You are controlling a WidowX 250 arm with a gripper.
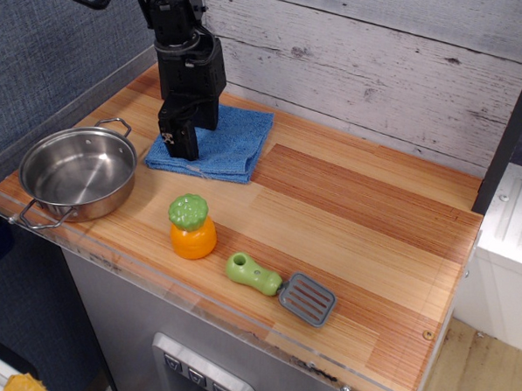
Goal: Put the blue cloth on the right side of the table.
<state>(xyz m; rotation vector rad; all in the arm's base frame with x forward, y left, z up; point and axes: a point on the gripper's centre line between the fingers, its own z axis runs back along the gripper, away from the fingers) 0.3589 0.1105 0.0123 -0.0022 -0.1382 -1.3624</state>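
Observation:
The blue cloth [222, 143] lies flat and folded at the back left of the wooden table [357, 209], just right of the steel pot. My black gripper [179, 144] points down over the cloth's left edge, its fingertips [183, 139] at or just above the fabric. The fingers overlap as one dark block from this angle, but they are open. The cloth's left edge is partly hidden behind the gripper.
A steel pot [76, 173] stands at the front left. An orange toy with a green top [192, 227] and a green-handled grey spatula [278, 286] lie near the front edge. A clear acrylic rim [237, 321] borders the table. Bare planks fill the right half.

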